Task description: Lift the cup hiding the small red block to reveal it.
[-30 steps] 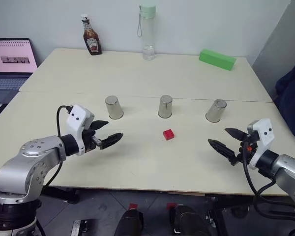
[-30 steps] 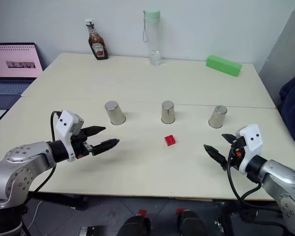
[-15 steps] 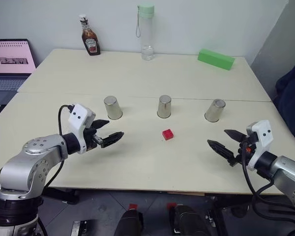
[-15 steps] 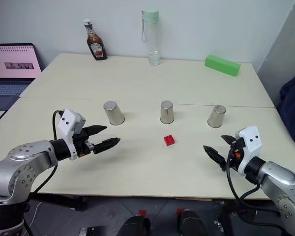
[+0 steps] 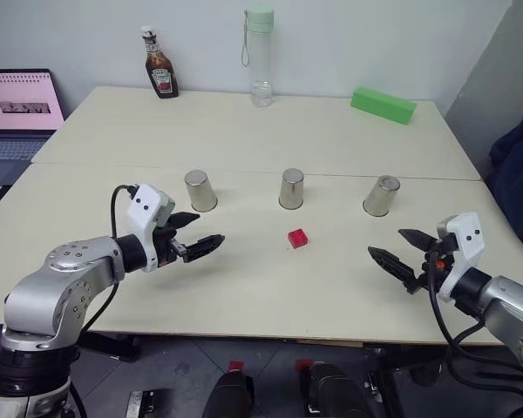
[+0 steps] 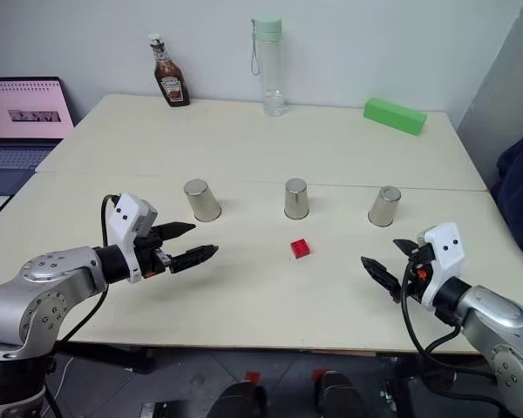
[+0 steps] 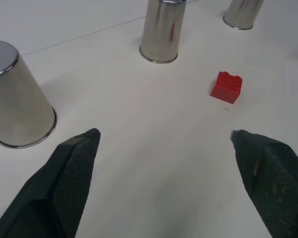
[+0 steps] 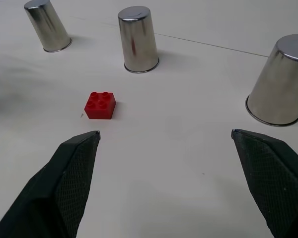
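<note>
Two pale tables (image 5: 244, 131) against a white wall (image 5: 349, 35), laptop (image 5: 17, 109) alongside; both grippers' jaws apart, empty.

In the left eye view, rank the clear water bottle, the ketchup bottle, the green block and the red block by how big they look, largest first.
1. clear water bottle
2. ketchup bottle and green block: about alike, left unranked
3. red block

The red block lies nearer the camera, yet looks smallest.

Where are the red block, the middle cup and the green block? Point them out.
red block (image 5: 297, 238), left eye view, on its studded top.
middle cup (image 5: 291, 189), left eye view, on its shiny side wall.
green block (image 5: 383, 104), left eye view, on its long top face.
</note>
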